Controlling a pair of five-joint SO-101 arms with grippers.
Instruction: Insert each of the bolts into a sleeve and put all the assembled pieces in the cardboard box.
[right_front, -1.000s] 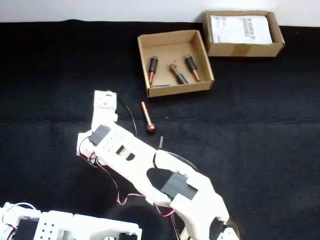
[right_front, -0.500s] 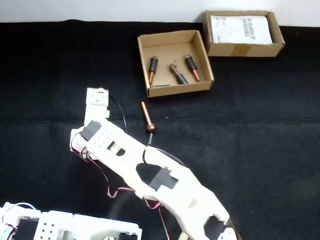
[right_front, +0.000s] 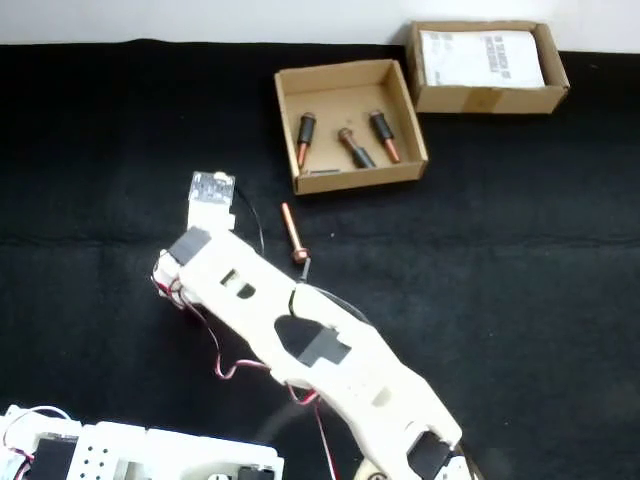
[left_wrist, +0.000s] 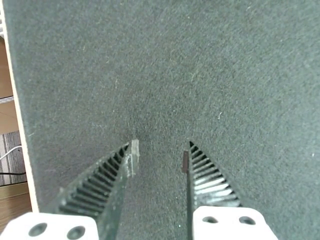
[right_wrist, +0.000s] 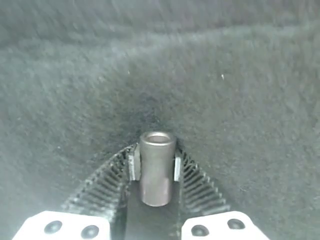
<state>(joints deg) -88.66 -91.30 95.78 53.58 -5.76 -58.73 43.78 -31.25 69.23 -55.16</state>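
sleeve: the dark sleeve (right_wrist: 157, 172) is pinched between the fingers of the right end effector (right_wrist: 156, 161). Its long axis runs along the fingers, and its open bore points away from the wrist, out over the counter (right_front: 520, 300).

right end effector: pressed onto the sleeve from both sides, gripping it around the middle and toward the open end. Only the open rim stands just beyond the fingertips.

bolt: the one loose copper bolt (right_front: 293, 232) lies flat on the counter just beside the right arm (right_front: 300, 340), on the side toward the cardboard box (right_front: 360, 178). Its head is the end nearest the arm and its tip points on toward the box, so its axis runs roughly from arm to box.

deciding relation: as I judge it, bore and bolt tip have to be brought onto one line. The sleeve now faces bare counter, so bolt or sleeve must turn first.

nearer arm: the right arm, by a wide margin.

left end effector (left_wrist: 160, 150): spread and holding nothing, over bare counter near the counter's edge.

box: three finished pieces (right_front: 305, 138) lie inside, well beyond the bolt from the right end effector.

hidden: from above, the right arm's own wrist covers its fingers and the sleeve, so how close sleeve and bolt are cannot be told.
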